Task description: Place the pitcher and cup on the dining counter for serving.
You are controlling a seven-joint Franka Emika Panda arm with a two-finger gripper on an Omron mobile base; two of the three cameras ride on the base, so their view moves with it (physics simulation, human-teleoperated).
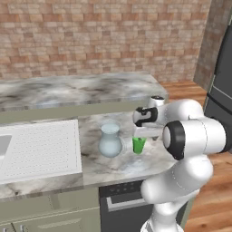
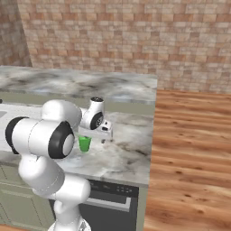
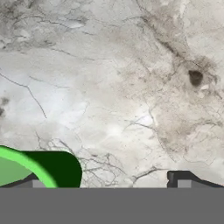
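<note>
The pale blue-grey glass pitcher stands upright on the lower marbled counter. Just to its right stands the small green cup. My gripper hangs point-down close above the cup, open, with the cup's wall between its fingers. In the hand view the cup sits at the lower left with the left fingertip inside its mouth; the right fingertip is over bare stone. The raised dining counter runs behind, with bare marbled top.
A white ribbed drainboard and a sink edge lie left of the pitcher. A dark appliance front sits under the counter. Wood floor opens to the right, a dark fridge stands far right, and a brick wall is behind.
</note>
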